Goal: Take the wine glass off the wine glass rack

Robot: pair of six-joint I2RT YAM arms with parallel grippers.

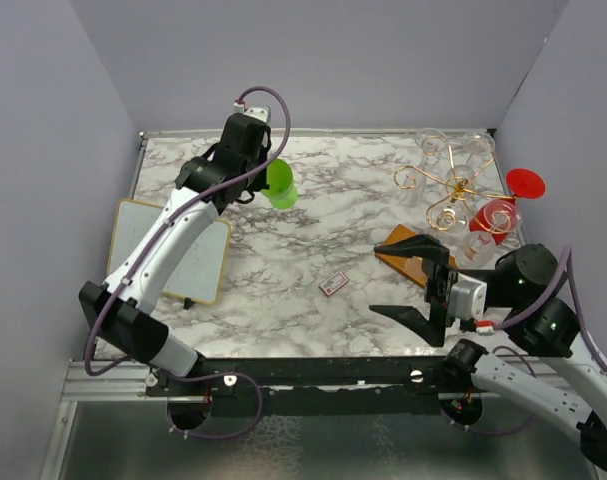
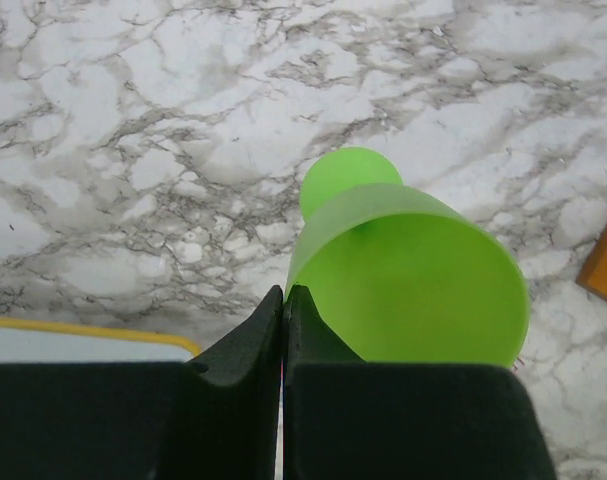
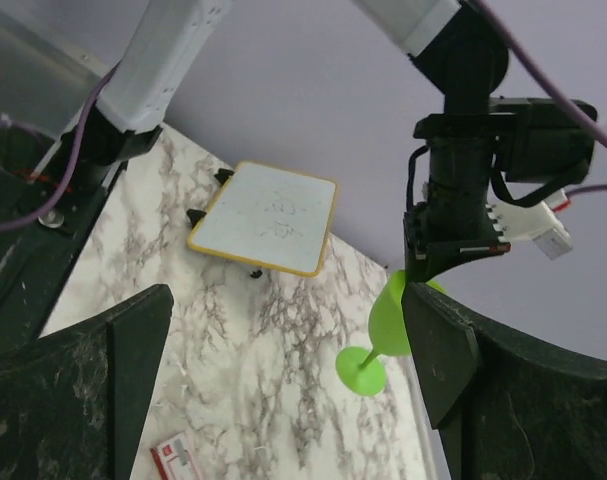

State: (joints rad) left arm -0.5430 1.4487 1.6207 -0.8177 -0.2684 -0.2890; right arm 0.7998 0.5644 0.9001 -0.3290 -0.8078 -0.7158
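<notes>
- One green wine glass (image 2: 413, 270), one wine glass rack (image 1: 453, 188), one whiteboard (image 1: 173, 250) and one small red-and-white card (image 1: 333, 284).
- The rack carries one red glass (image 1: 495, 216) and at least three clear glasses (image 1: 433, 142); their exact number cannot be told.
- The left gripper (image 2: 283, 300) is pinched tight on the green wine glass's rim. The glass is off the rack, tilted away from the gripper, its round foot low over the counter (image 1: 313, 230).
- The right gripper (image 1: 388, 280) gapes wide and holds nothing; the rack stands just behind it, the card to its left.
- The counter is white marble veined with grey, enclosed by plain lilac-grey walls (image 1: 333, 60).
- The rack is thin gold wire in curled scrolls on a flat brown wooden base (image 1: 408, 265); the green glass is translucent plastic-looking; the whiteboard is yellow-edged with rounded corners.
</notes>
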